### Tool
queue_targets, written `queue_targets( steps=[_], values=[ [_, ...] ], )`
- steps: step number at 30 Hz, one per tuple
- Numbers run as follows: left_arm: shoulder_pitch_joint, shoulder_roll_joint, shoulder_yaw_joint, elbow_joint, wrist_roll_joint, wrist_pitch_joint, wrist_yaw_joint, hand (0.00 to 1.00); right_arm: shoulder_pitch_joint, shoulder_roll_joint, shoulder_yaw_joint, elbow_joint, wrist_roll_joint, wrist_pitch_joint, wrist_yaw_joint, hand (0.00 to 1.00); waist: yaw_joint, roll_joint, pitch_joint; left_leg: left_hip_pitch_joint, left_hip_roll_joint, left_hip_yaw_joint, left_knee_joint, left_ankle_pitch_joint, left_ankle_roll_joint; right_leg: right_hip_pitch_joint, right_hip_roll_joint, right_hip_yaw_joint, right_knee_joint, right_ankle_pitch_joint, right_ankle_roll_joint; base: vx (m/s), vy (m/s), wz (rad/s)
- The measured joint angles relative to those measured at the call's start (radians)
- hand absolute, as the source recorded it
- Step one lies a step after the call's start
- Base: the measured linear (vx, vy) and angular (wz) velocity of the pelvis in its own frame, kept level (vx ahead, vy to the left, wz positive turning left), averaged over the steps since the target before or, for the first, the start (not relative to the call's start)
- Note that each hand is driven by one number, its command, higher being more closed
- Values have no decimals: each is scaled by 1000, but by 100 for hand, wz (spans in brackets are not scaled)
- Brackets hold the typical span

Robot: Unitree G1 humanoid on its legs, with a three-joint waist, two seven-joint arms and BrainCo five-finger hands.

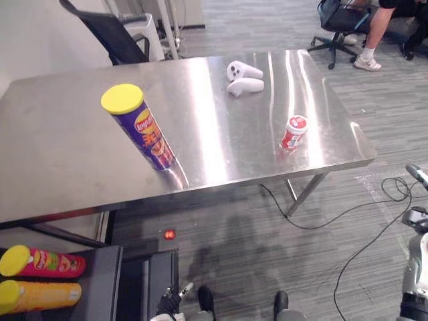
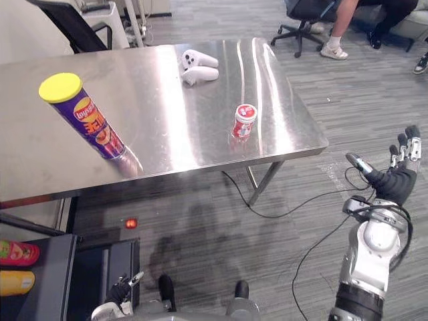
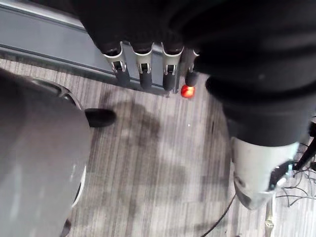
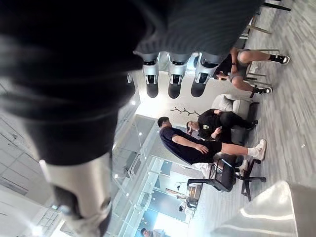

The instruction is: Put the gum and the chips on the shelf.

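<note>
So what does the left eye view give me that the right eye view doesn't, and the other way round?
Left eye view: the two cans lying on the shelf show whole, yellow lids included; the right eye view cuts them at its edge.

Right eye view: the right hand shows whole, raised off the table's right end with its fingers straight and nothing in it.

Both: the chips can and the gum tub standing on the steel table, two white controllers further back, and the left hand low at the bottom edge.
</note>
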Motion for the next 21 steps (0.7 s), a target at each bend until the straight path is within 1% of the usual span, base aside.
queue_targets(
  steps=[3,6,11,15,16,21],
  values=[
    [-12,6,-19,-1,-7,0,11,0,-53,-21,28,62,26,0,-7,0,0,7,29,-10,-4,-18,0,1,2,1,-1,-3,-6,8,-8,61,8,7],
    [-19,6,-27,-2,-8,-1,16,0,-92,-32,32,123,27,1,-9,0,3,10,45,-11,-3,-26,0,1,2,2,-1,-3,-6,10,-12,39,-1,5],
    [-24,7,-57,-28,-15,-1,26,0,-154,-68,103,182,51,2,-21,0,5,24,82,-30,-3,-30,0,0,1,-21,-1,3,-6,33,-15,0,0,0],
    [-34,9,-68,-29,-15,-1,30,0,-179,-69,134,196,55,3,-34,0,16,24,91,-47,-8,-33,0,2,4,-40,-6,5,-2,36,-12,-8,6,0],
    [-39,9,-76,-28,-15,-1,32,0,-186,-70,155,196,55,3,-33,0,24,26,95,-48,-8,-34,0,3,5,-43,-6,5,1,36,-12,0,0,0],
    [-44,10,-90,-30,-15,-2,33,0,-223,-70,217,191,54,4,-26,0,25,32,101,-63,-9,-48,0,8,10,-50,-6,-1,2,38,-8,-12,5,6]
  ],
)
